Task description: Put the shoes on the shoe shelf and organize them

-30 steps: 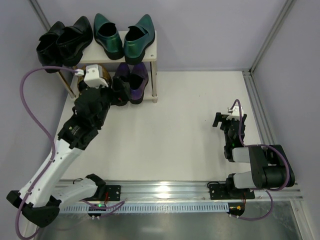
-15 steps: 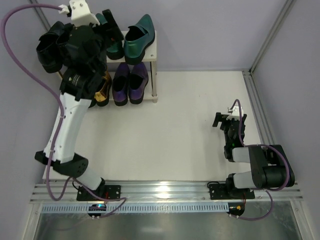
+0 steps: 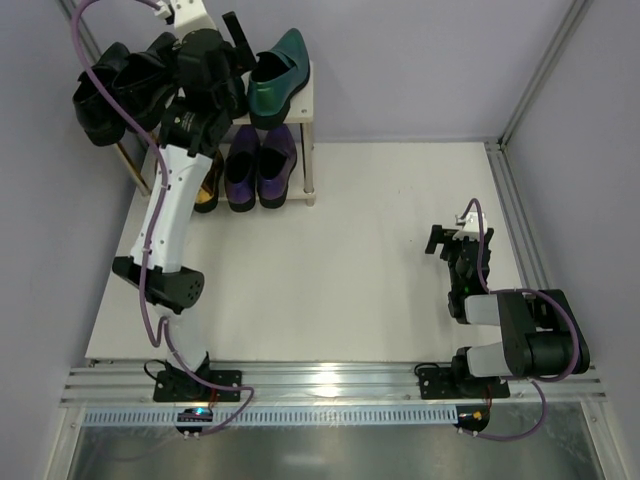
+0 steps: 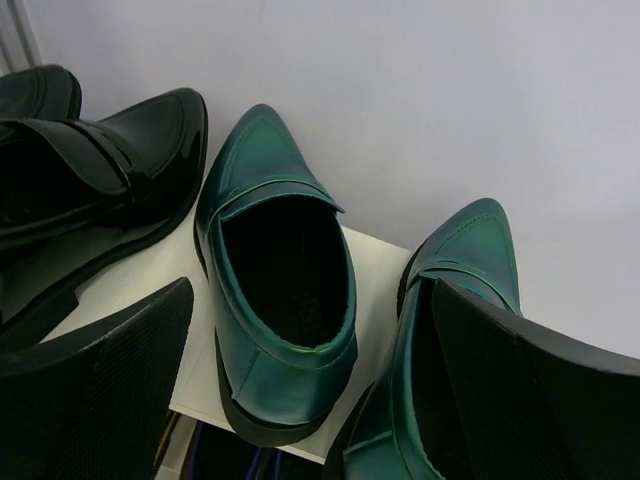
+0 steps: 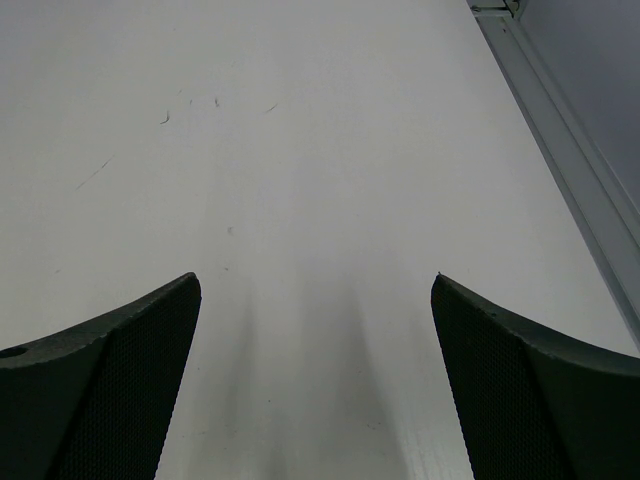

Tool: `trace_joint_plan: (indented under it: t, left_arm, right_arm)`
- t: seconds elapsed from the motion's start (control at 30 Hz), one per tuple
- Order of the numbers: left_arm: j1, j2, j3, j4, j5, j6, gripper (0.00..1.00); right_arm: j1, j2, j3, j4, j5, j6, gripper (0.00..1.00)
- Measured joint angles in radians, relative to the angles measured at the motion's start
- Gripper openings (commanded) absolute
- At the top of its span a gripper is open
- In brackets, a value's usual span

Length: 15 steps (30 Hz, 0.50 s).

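The shoe shelf (image 3: 304, 98) stands at the back left against the wall. Its top board carries two black shoes (image 3: 112, 85) hanging off the left end and two metallic green shoes. My left gripper (image 3: 228, 68) hovers open over the left green shoe (image 4: 280, 310), with one finger (image 4: 110, 385) on each side of its heel, not touching. The right green shoe (image 3: 278, 70) lies beside it. On the lower tier sit two purple shoes (image 3: 260, 165) and a gold shoe (image 3: 207, 186), mostly hidden by my arm. My right gripper (image 3: 452, 238) rests open and empty over the table (image 5: 320, 150).
The purple wall stands directly behind the shelf. A metal frame rail (image 3: 510, 200) runs along the table's right edge, close to my right gripper. The left arm's purple cable (image 3: 80, 40) loops above the black shoes.
My left arm has lifted from the lower tier up above the shelf's top and shifted right over the left green shoe, still open. The right arm has not moved.
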State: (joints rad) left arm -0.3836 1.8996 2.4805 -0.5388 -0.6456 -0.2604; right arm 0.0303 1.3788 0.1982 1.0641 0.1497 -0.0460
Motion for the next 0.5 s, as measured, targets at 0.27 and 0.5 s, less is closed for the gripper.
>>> trace_joint_plan:
  t: [0.27,0.5]
  left_arm:
    - [0.085,0.001,-0.018,-0.04,0.037,-0.162,1.0]
    - [0.135,0.002,-0.018,-0.117,0.117,-0.32,0.95]
  right_arm:
    - [0.0,0.0,0.0,0.0,0.0,0.0,0.97]
    - [0.0,0.0,0.0,0.0,0.0,0.0,0.97]
